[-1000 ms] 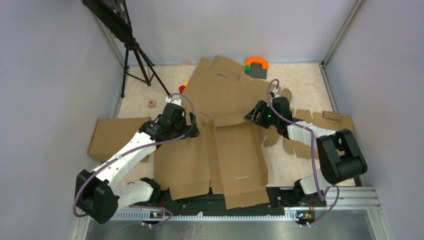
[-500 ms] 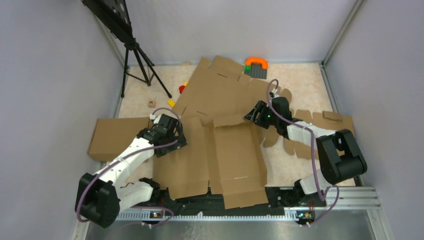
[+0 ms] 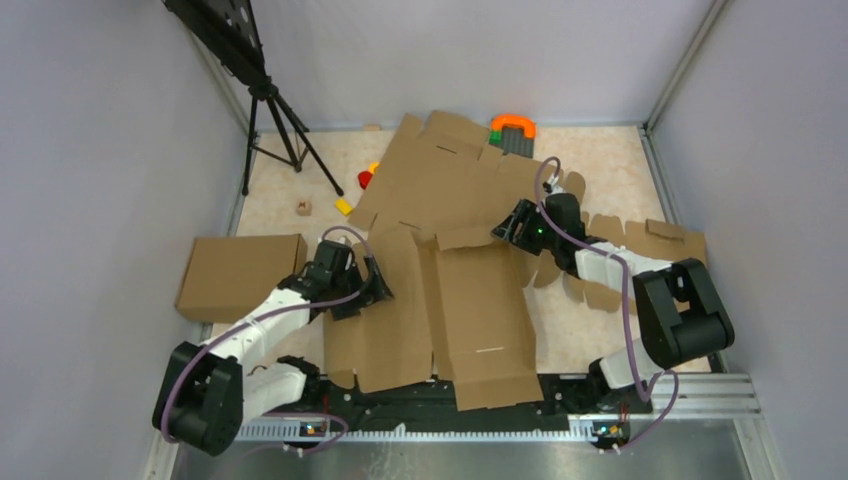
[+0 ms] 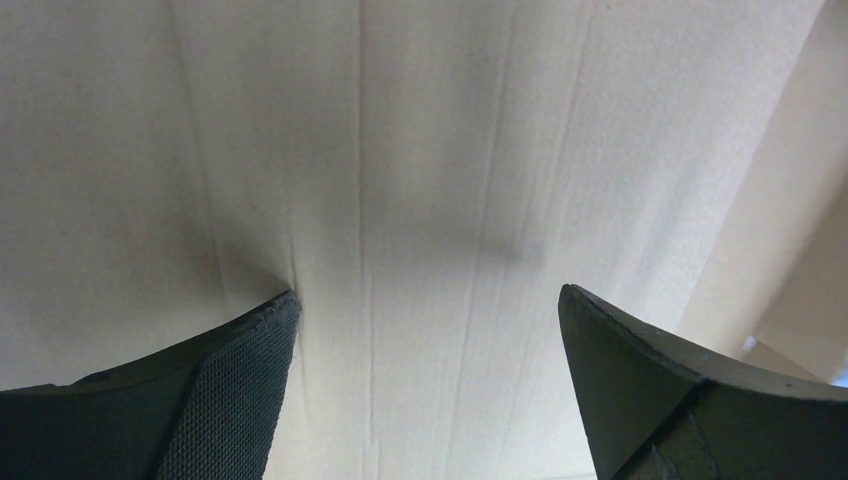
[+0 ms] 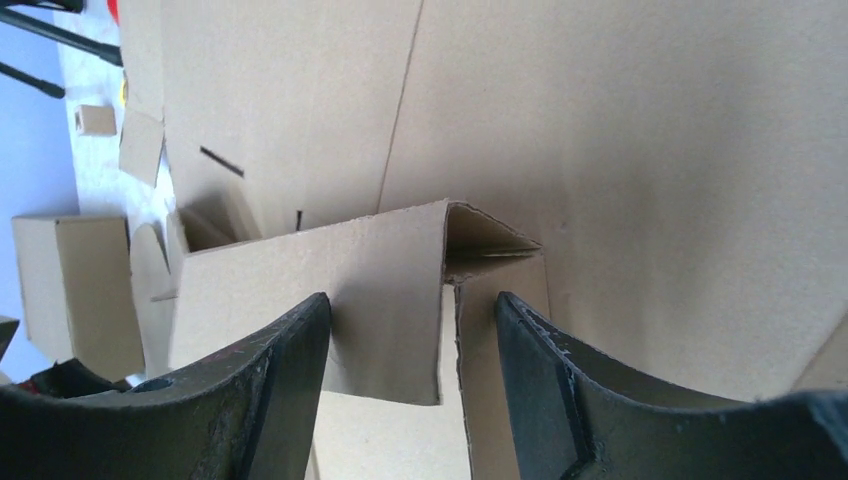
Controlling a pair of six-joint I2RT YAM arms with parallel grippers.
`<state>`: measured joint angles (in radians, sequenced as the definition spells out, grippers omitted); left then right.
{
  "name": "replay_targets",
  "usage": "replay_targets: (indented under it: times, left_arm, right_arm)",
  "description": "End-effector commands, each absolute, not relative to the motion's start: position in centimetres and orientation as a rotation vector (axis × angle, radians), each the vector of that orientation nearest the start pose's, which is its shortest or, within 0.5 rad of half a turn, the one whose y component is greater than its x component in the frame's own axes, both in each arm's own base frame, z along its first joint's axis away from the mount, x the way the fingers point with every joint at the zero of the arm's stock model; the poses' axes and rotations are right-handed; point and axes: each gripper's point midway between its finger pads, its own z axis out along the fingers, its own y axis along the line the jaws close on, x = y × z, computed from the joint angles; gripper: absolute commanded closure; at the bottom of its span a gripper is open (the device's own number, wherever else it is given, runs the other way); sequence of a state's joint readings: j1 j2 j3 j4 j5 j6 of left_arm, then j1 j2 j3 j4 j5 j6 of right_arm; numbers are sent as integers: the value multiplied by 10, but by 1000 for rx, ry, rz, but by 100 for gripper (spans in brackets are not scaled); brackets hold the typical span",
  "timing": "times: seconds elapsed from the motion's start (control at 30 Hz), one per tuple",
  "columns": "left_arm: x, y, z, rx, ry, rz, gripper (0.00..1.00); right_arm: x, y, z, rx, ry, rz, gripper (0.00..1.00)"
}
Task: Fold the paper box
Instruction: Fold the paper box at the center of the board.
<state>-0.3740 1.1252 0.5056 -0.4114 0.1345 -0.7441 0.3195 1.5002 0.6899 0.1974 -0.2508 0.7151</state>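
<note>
We are partway through the folding. The paper box (image 3: 480, 300) lies spread out in the middle of the worktop (image 3: 610, 175). Its long middle part is flat, and a low wall stands at the far end.

The left claw (image 4: 428, 293) is open as wide as it goes and holds nothing. It faces the big left side flap (image 3: 385, 330), and one finger tip seems to press on the plain cardboard. That flap looks tipped up a little.

The right claw (image 5: 412, 297) is about half open, with the folded far corner (image 5: 485, 240) of the box between its fingers. We cannot tell if it pinches the corner or only sits round it.

We think the step now is standing the left side up. Next, the left claw should push the flap up along its crease, slow and even. The right claw should steady the corner so the sheet does not slide.
</note>
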Motion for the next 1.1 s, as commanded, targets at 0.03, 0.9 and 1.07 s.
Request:
replay_targets:
  times: [0.03, 0.9, 1.07]
  left_arm:
    - [202, -185, 42, -299, 2572, -967, 1]
    - [203, -162, 23, -281, 2693, -721, 1]
    - [202, -160, 21, -272, 2700, -701, 1]
  right_arm:
    - [340, 205, 82, 246, 2287, 920, 39]
    - [354, 190, 95, 347, 2206, 970, 12]
    - [362, 195, 104, 330, 2184, 999, 10]
